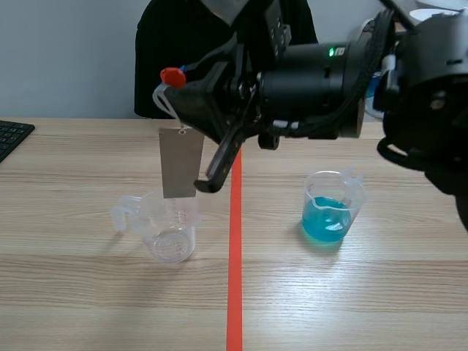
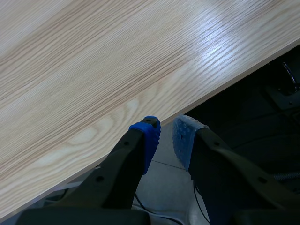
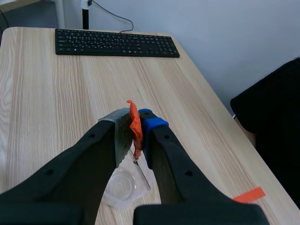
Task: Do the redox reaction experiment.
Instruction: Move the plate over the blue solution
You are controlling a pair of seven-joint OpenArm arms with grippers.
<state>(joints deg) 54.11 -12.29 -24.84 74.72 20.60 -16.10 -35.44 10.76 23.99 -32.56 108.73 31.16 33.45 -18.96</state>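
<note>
My right gripper [image 1: 178,82] reaches in from the right past the table's middle and is shut on a red tab [image 1: 172,74]. From the tab a grey metal strip [image 1: 180,162] hangs by a white tie, its lower end dipping into an empty clear beaker [image 1: 168,232]. In the right wrist view the red tab [image 3: 134,124] is pinched in the right gripper [image 3: 136,129], with the clear beaker [image 3: 123,187] straight below. A beaker of blue liquid [image 1: 333,210] stands to the right of the tape line. My left gripper [image 2: 165,136] is shut on nothing, over the table's edge.
A person in black [image 1: 157,58] sits across the table. A black keyboard [image 1: 11,135] lies at the far left, and the same keyboard [image 3: 115,43] shows ahead of the right gripper. A red tape line [image 1: 235,248] runs down the middle of the table.
</note>
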